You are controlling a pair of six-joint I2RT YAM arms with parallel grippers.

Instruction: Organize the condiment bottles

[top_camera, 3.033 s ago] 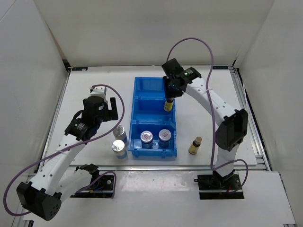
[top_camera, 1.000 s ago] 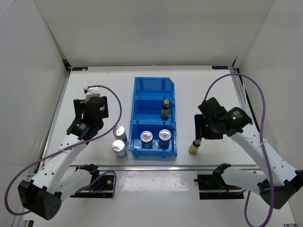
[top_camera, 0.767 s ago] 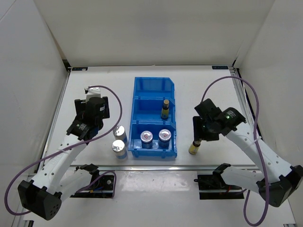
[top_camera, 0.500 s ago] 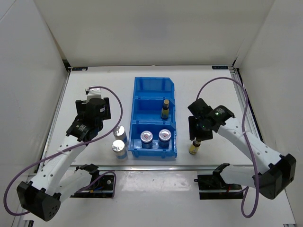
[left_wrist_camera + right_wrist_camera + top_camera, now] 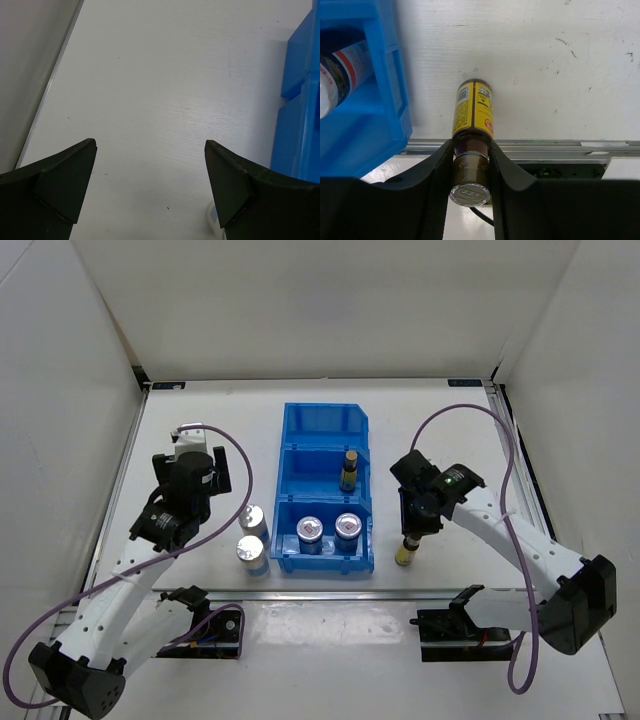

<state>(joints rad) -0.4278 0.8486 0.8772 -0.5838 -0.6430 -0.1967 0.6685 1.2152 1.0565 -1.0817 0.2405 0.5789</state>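
Pick step on second amber bottle point(image 5: 405, 553). Right gripper point(image 5: 470, 147) has its jaws clamped on the cap, just under its top. Bottle stands upright on the worktop point(image 5: 450, 430), just right of the blue bin point(image 5: 320, 425), lower centre-right of the top view. Base looks to be down on the worktop, so I'd say not lifted yet. Left gripper point(image 5: 150, 145) hangs with jaws wide and nothing between them, over bare worktop at left of the top view.

Sort so far:
- Other amber bottle point(image 5: 349, 470) is in the middle compartment.
- Red-and-white jars point(image 5: 310, 532) point(image 5: 347, 527) are in the compartment nearest the bottom of frame.
- Topmost compartment shows nothing inside.
- Silver-capped shakers point(image 5: 254, 520) point(image 5: 250, 552) stand on the worktop just left of the bin.

Next, my read: let go and regrip the bottle, then lift straight up until the base clears the bin wall. Carry up-left in frame to the middle compartment and set it beside its twin without knocking it. Grip sits high on the cap, so the bottle may swing; go slow. Shakers likely follow into the topmost compartment, and the left arm is nearest.
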